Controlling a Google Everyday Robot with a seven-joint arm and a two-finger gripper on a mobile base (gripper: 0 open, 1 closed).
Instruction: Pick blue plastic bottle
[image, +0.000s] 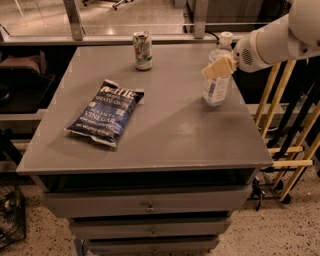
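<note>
The blue plastic bottle (216, 91) stands upright near the right edge of the grey table (165, 130). It is clear, with a white cap and a pale label. My gripper (217, 69) reaches in from the right on a white arm (272, 42). It sits at the bottle's upper body, just below the neck, and its tan pad covers part of the bottle. The bottle's base rests on the table.
A green-and-white soda can (143, 50) stands at the back of the table. A flat dark blue chip bag (106, 112) lies left of centre. Drawers (150, 205) sit below the tabletop. Wooden poles (287, 125) lean to the right of the table.
</note>
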